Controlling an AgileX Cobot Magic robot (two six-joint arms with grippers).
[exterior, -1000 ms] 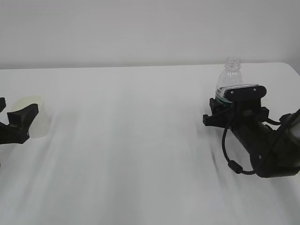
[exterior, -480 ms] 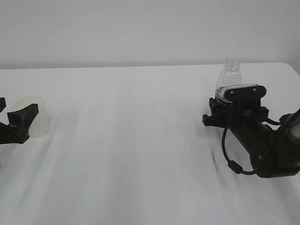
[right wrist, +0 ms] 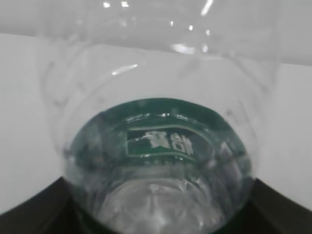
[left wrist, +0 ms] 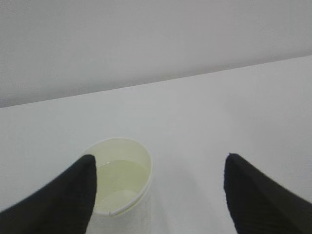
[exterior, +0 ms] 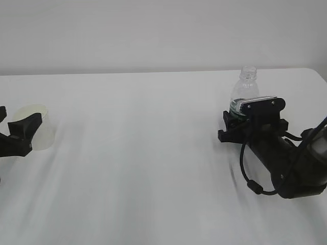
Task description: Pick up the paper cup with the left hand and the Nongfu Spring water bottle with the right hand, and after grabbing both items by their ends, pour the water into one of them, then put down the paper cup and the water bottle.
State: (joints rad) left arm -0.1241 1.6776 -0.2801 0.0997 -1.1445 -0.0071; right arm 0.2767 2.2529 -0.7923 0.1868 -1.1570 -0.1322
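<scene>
The paper cup (exterior: 36, 126) stands upright at the table's far left. In the left wrist view the paper cup (left wrist: 121, 175) holds a little clear water (left wrist: 117, 178). My left gripper (left wrist: 158, 195) is open around it, the left finger (left wrist: 66, 197) against the cup's side and the right finger (left wrist: 253, 195) well clear. The Nongfu Spring water bottle (exterior: 244, 91) is upright and capless at the right. My right gripper (exterior: 250, 120) is shut on its lower half at the green label (right wrist: 161, 141), low over the table. The bottle (right wrist: 161, 97) fills the right wrist view.
The white table (exterior: 143, 153) runs back to a plain pale wall. Its far right corner (exterior: 316, 71) lies well to the right of the bottle. The right arm's body and looping cable (exterior: 250, 176) lie over the table at the front right.
The right gripper and the bottle have shifted together a little left and down. The left gripper and the cup have stayed where they were.
</scene>
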